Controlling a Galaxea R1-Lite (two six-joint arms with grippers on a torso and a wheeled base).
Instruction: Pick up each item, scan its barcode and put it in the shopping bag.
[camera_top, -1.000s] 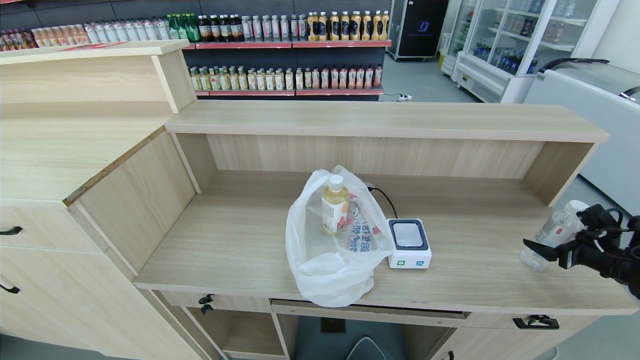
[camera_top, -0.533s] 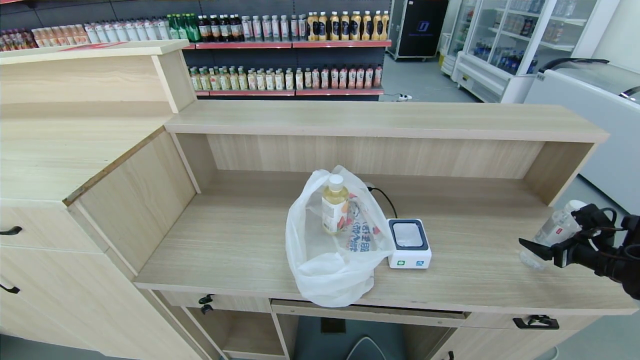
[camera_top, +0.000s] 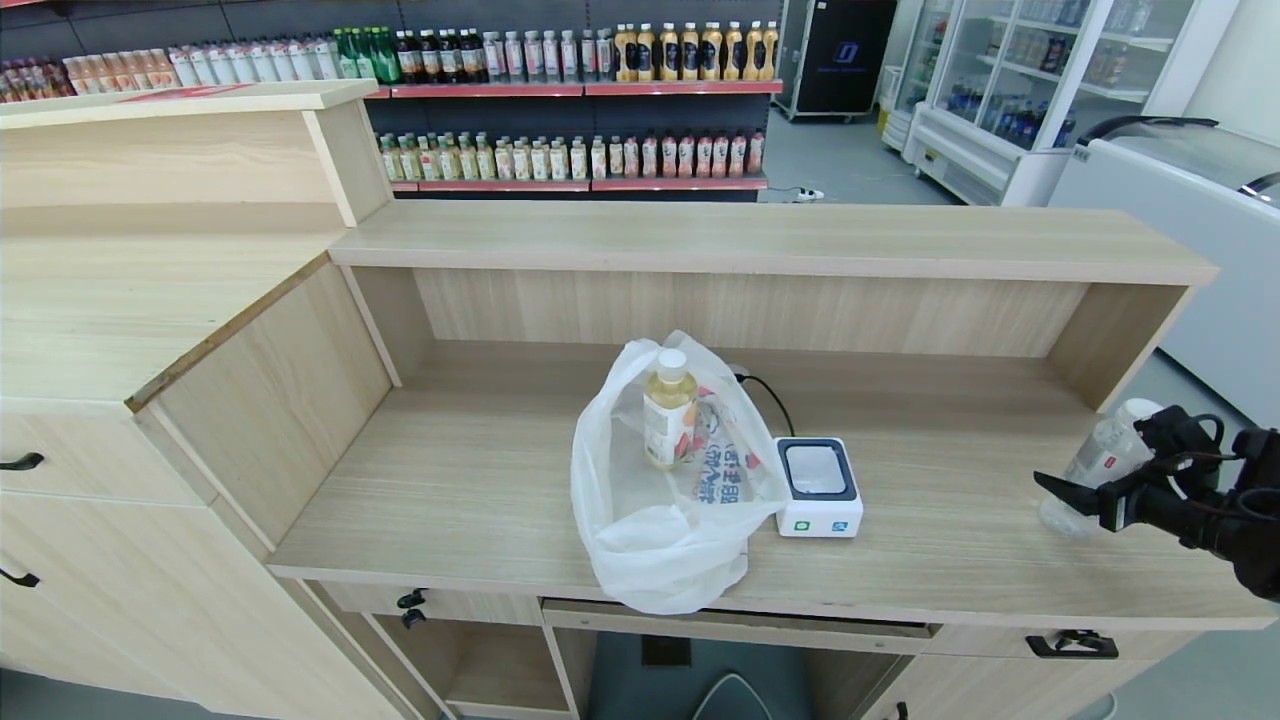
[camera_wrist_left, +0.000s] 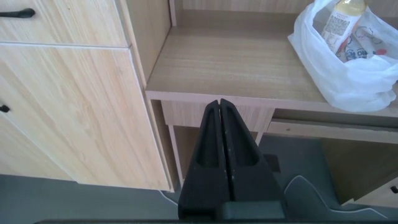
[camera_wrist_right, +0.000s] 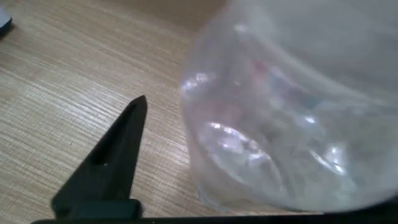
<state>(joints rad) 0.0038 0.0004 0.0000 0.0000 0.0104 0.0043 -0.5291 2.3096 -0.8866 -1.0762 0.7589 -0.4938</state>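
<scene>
Clear water bottle (camera_top: 1100, 455) is tilted at the far right end of the bench (camera_top: 480, 490), cap leaning away. The right gripper (camera_top: 1082, 472) is around it, jaws wide, with the near finger (camera_wrist_right: 112, 162) standing off its side. Barcode scanner (camera_top: 818, 485) sits mid-bench, touching the white shopping bag (camera_top: 650, 530), which holds an upright tea bottle (camera_top: 669, 410). Left gripper (camera_wrist_left: 220, 106) hangs below the bench's front edge, jaws pressed together.

Left gripper (camera_wrist_left: 219, 103), fingers (camera_wrist_left: 212, 124) pressed together — shopping bag (camera_wrist_left: 348, 68) with bottle (camera_wrist_left: 341, 22) on counter (camera_wrist_left: 217, 62).
</scene>
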